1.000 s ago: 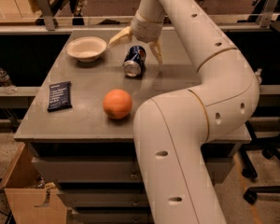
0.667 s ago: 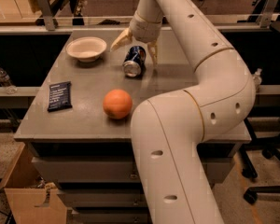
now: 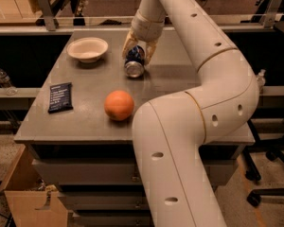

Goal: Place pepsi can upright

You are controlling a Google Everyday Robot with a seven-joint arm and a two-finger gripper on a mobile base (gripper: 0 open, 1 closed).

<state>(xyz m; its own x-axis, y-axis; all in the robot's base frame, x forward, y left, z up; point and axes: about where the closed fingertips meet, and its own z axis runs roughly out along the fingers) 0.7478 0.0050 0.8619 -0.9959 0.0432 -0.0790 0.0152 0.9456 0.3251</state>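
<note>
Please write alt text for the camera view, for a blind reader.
The robot's end effector sits over a pepsi can lying on its side on a table. A white bowl, an orange and a dark packet lie nearby.

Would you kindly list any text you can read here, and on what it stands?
No text is readable.
On the can, lying on its side at the claw near the back of the table: markings unreadable.
On the dark packet: pale print, too blurred to read.

Robot lab: pincer (image 3: 138,51) low over table (image 3: 180,82), office chairs (image 3: 269,192)
</note>
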